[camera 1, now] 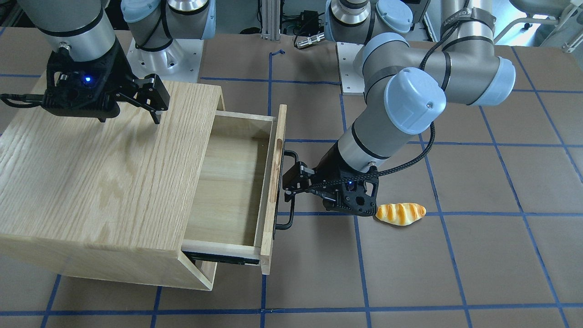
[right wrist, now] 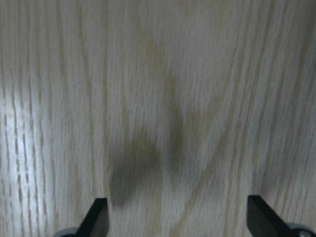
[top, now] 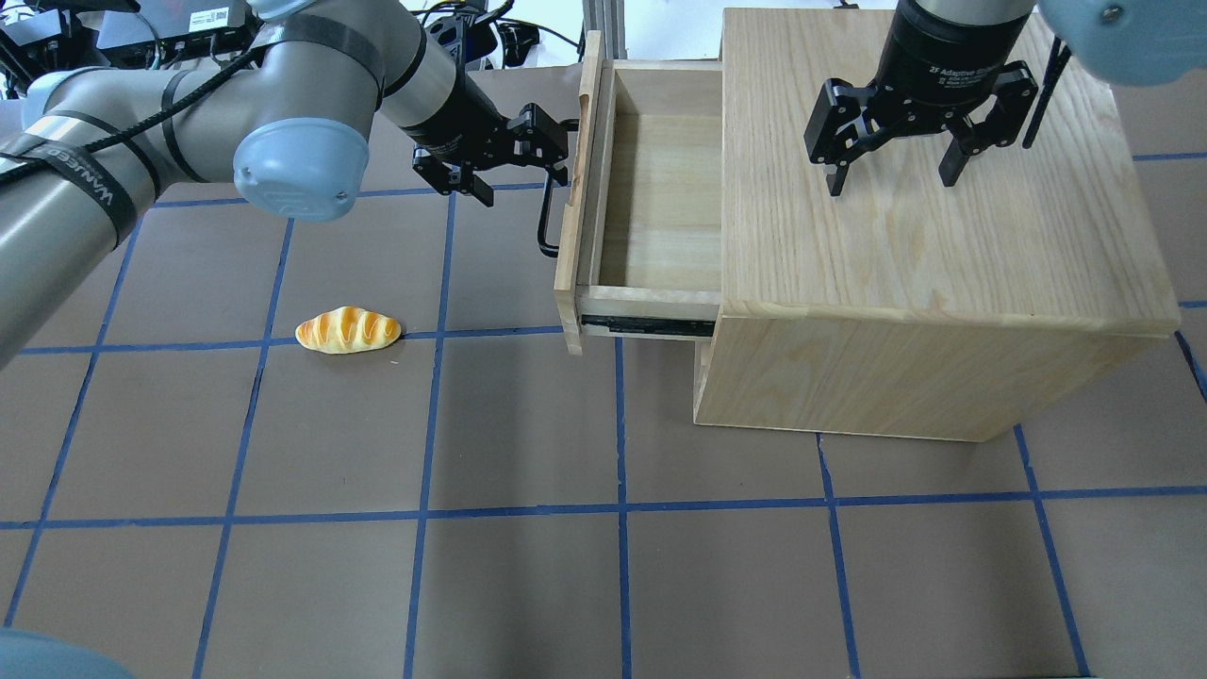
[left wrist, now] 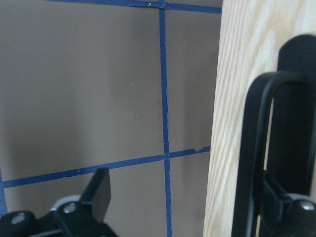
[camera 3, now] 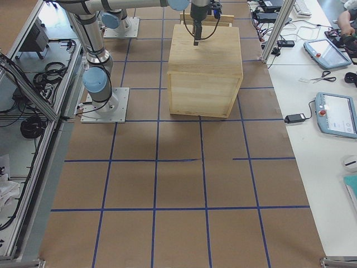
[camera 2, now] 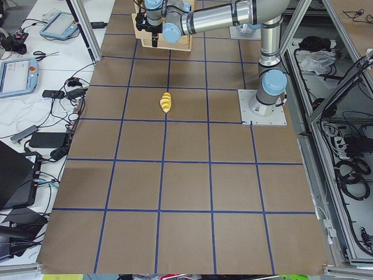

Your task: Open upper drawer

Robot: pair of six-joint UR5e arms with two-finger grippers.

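Observation:
The upper drawer stands pulled well out of the oak cabinet, and its inside is bare. Its front panel carries the black bar handle, also seen in the overhead view. My left gripper is open at the handle. In the left wrist view one finger is next to the bar and the other is clear over the table. My right gripper is open and empty just above the cabinet top.
A toy bread roll lies on the brown table to my left of the drawer, close to the left wrist. The drawer's slide rail sticks out under it. The cabinet stands on the right half of the table.

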